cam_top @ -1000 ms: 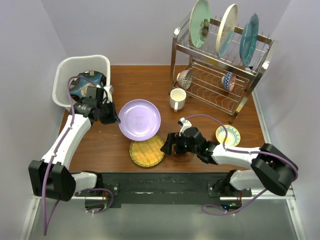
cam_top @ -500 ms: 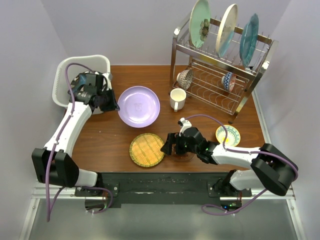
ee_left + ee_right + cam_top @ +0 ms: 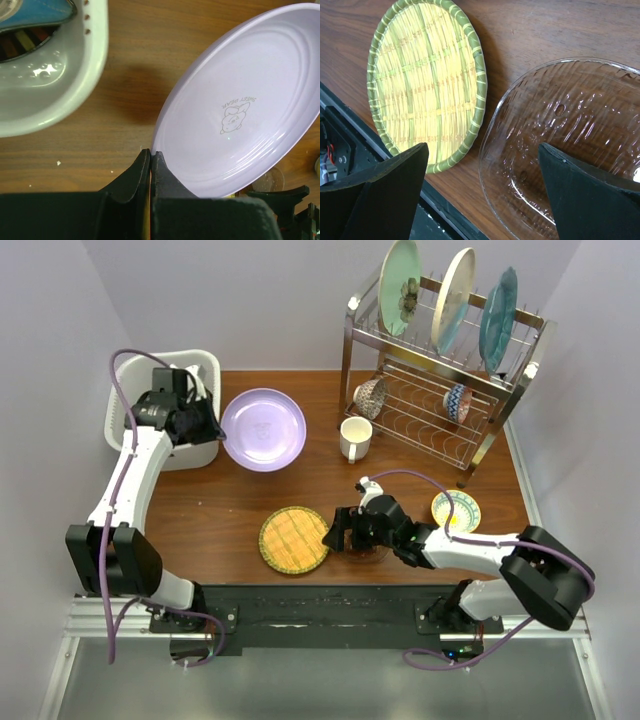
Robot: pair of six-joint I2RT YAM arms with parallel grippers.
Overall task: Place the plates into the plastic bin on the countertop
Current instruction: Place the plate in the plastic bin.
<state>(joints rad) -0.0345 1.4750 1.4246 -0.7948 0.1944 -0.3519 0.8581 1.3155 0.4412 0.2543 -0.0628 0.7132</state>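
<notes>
Aloft, left gripper (image 3: 150, 154) pinching lavender plate (image 3: 240, 110)

From above, your left arm (image 3: 128, 480) covers most of the inside of the white plastic bin (image 3: 190, 455), so you cannot tell what lies there; the left wrist view crops the bin at its top and left edges, showing only parts of a blue piece and a dark, colour-striped piece of crockery (image 3: 45, 12). The round lavender plate (image 3: 240, 100) runs off that frame's right edge. The clear ribbed glass dish (image 3: 570, 135) is cropped right and below
</notes>
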